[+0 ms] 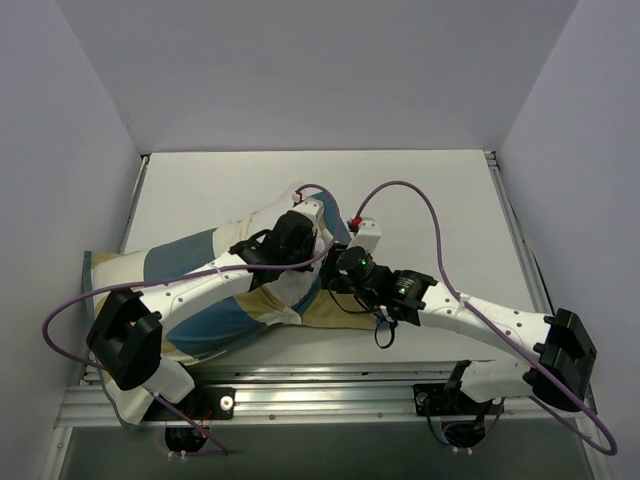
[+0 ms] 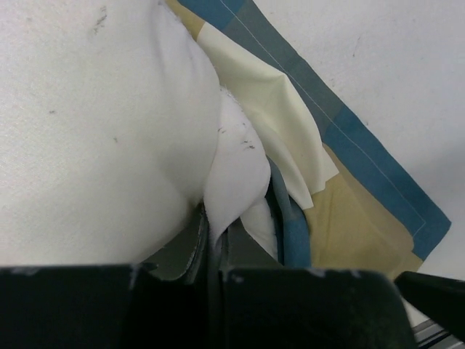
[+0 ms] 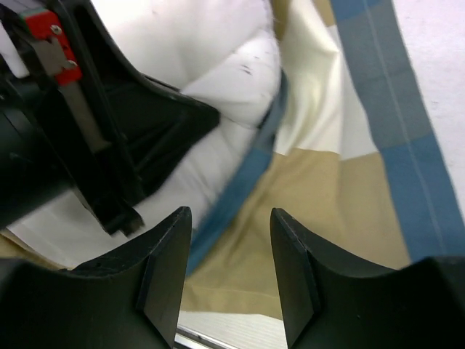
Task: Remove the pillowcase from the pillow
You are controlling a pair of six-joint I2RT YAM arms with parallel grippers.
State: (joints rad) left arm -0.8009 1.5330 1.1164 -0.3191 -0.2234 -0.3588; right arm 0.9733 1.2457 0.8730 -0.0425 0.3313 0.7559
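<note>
Clamped shut on pillow point(image 2: 87, 145) corner with left claw point(image 2: 211, 246). Right claw point(image 3: 229, 280) open, empty, over pillowcase point(image 3: 341, 196). Soft, limp, light: take blue hem point(image 3: 251, 171) at 12 o'clock.

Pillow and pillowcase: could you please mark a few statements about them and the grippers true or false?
1. The left gripper is shut on a fold of the white pillow. True.
2. The right gripper is clamped shut. False: its jaws stand apart over the pillowcase.
3. The pillowcase has a blue edge. True.
4. The pillow lies wholly out of the pillowcase. False: the cover wraps most of it.
</note>
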